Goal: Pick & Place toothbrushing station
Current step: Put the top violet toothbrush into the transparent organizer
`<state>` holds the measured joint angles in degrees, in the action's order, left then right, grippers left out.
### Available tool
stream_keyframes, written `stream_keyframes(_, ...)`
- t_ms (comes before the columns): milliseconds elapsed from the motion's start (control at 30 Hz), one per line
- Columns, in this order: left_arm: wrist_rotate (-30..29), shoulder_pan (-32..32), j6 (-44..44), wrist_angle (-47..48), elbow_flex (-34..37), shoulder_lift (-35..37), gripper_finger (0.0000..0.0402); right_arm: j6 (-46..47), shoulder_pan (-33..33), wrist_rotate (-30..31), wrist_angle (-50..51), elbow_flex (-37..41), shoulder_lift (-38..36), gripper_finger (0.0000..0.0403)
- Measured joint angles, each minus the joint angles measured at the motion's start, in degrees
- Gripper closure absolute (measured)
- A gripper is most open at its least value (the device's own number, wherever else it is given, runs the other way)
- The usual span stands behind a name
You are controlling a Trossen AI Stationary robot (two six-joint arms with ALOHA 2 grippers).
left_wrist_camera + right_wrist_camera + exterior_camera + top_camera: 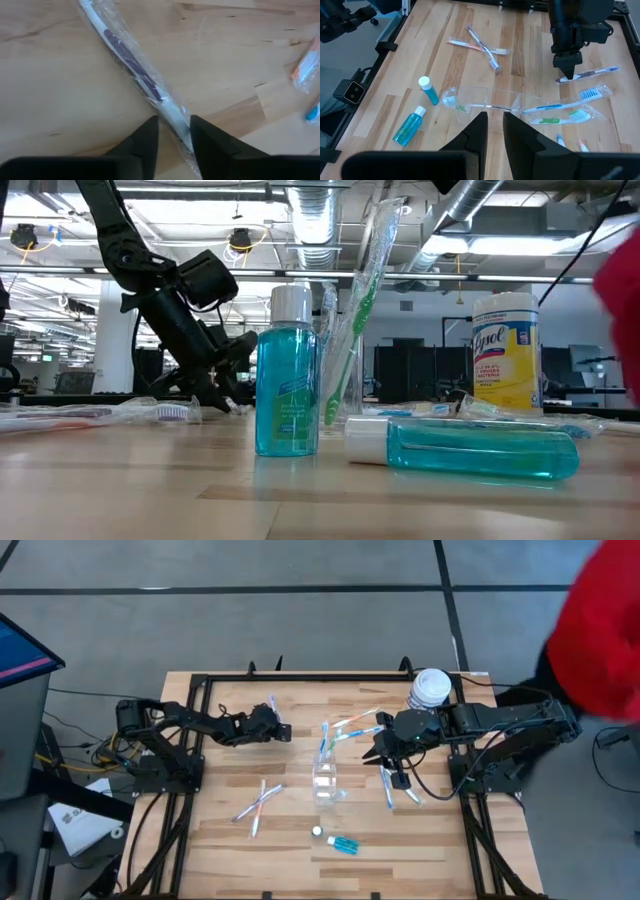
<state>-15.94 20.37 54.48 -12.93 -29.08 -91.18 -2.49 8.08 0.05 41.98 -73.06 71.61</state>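
A clear tumbler (327, 780) stands upright mid-table with wrapped toothbrushes in it, among them a green one (358, 300). Near the front edge are two small blue white-capped tubes. One (317, 832) stands upright and the other (345, 846) lies flat. At the far left, a white-and-purple wrapped toothbrush (272, 708) lies on the table. My left gripper (285, 731) is closing on its near end. My right gripper (495, 131) hangs above the table to the right of the tumbler. Its fingers are a narrow gap apart with nothing between them. My left gripper has the wrapped toothbrush's white handle (173, 116) between its two open fingers, close to the brush's near end (563, 79). The fingers slant down from the table's left side and lie across the brush. The toothbrush lies flat on the table and points toward the far edge.
A yellow container with a white lid (430, 688) stands at the far right. More wrapped toothbrushes lie loose at the near left (258, 802), behind the tumbler (352, 725) and below my right gripper (392, 786). A person in red (600, 620) is beyond the table's right corner.
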Motion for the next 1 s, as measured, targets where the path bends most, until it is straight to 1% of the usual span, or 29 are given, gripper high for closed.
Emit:
stream_keyframes(167, 0.43, 0.33, -0.02, -0.24, 0.02, -0.02, 0.0371, 0.00, 0.00, 0.00, 0.00, 0.00, 0.00, 0.0351)
stream_keyframes(233, 0.41, 0.59, -0.33, -0.37, 0.00, -0.02, 0.0390, 0.00, 0.00, 0.00, 0.02, 0.00, 0.00, 0.0351)
stream_keyframes(467, 1.40, 0.61, -1.16, -0.29, -0.01, 0.04, 0.0396, 0.01, 0.01, 0.00, 0.07, 0.00, 0.00, 0.0351)
stream_keyframes(733, 0.90, 0.61, -2.81, -0.25, -0.02, 0.07, 0.0396, 0.01, 0.00, 0.00, 0.84, 0.00, 0.00, 0.0351)
stream_keyframes(1000, 0.89, 0.61, -3.20, -0.43, -0.02, 0.06, 0.0389, 0.12, 0.00, 0.00, 0.94, 0.00, 0.00, 0.0351)
